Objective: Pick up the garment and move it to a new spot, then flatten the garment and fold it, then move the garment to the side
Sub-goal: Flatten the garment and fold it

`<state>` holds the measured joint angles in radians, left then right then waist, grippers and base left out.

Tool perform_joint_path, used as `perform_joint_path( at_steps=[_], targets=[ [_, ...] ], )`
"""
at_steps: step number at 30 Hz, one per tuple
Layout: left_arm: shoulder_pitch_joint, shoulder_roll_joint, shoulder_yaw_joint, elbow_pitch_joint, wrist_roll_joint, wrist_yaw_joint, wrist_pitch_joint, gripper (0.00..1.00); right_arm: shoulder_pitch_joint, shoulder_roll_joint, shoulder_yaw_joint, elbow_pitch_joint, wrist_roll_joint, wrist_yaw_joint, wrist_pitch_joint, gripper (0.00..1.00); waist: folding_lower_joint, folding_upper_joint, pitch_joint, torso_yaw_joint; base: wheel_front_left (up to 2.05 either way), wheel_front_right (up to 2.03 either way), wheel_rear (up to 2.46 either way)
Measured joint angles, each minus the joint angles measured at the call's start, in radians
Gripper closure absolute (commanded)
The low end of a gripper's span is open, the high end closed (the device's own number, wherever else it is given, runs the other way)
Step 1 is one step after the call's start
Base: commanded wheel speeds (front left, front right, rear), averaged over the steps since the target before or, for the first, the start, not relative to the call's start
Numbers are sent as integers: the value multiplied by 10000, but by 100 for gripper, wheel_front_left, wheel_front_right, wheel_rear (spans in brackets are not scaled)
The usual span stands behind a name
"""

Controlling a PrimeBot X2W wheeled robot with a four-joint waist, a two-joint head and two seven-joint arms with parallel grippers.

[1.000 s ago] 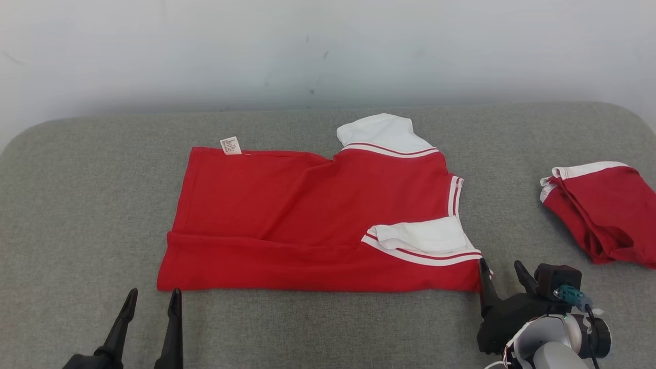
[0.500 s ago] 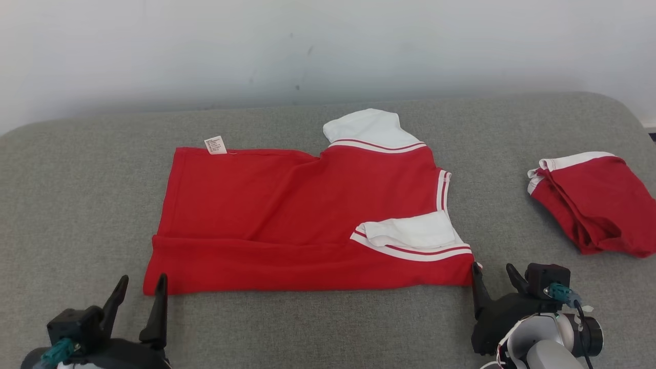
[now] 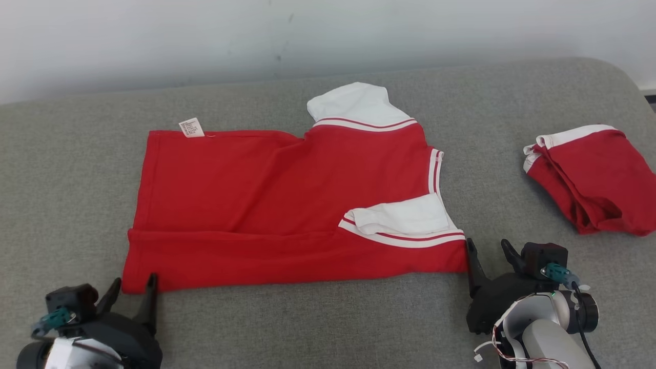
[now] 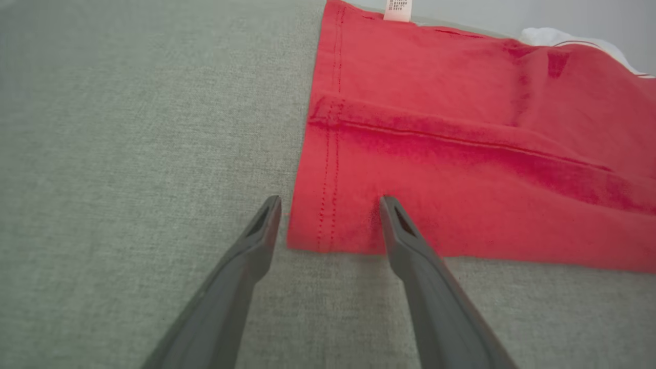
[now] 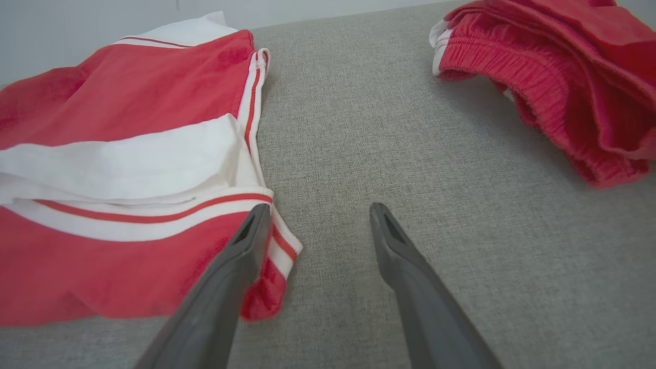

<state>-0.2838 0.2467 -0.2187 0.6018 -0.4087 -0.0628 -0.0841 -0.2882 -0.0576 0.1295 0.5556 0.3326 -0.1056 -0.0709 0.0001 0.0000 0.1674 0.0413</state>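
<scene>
Grey woven tabletop [image 3: 66, 169] with rounded far corners, carrying two red pieces of clothing

A red garment [image 3: 256, 205] lies spread flat near the middle, its near long edge folded over onto itself; a small white label [image 3: 191, 127] sticks out at its far left corner; one white, red-striped sleeve [image 3: 405, 218] is turned in onto the red cloth, the other sleeve [image 3: 353, 105] lies on the grey at the far side; well apart to the right sits a bunched red bundle [image 3: 594, 174] with white trim.

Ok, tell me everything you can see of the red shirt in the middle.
The red shirt lies flat on the grey cushion. It looks like soft knit, with white, red-striped sleeves, its near edge folded over and a white label at the far hem. The open left gripper straddles its near-left corner; the open right gripper is at the near-right.
</scene>
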Motion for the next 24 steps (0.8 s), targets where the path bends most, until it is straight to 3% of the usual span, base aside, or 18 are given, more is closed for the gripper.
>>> perform_joint_path(
  at_steps=[9, 11, 15, 24],
  targets=[
    [-578, -159, -148, 945, 0, -171, 71, 4, -90, -2, -42, 234, 2, 0, -190, 0, -1, 1, 166, -29, 0, 0, 0],
    [-671, -165, -146, 1133, 0, -171, 40, 23, -98, -2, -38, 280, 2, -2, -251, 0, -1, 1, 168, -13, 0, 0, 0],
    [-803, -163, -165, 1383, 2, -180, -17, 100, -155, -2, -25, 372, 2, 0, -274, 0, -2, 0, 164, 9, 0, 0, 0],
    [-1032, -332, -282, 1835, 6, -259, -234, 100, -159, -6, 357, 508, -17, 299, -199, 0, -2, 0, 157, 118, 0, 0, 0]
  ],
)
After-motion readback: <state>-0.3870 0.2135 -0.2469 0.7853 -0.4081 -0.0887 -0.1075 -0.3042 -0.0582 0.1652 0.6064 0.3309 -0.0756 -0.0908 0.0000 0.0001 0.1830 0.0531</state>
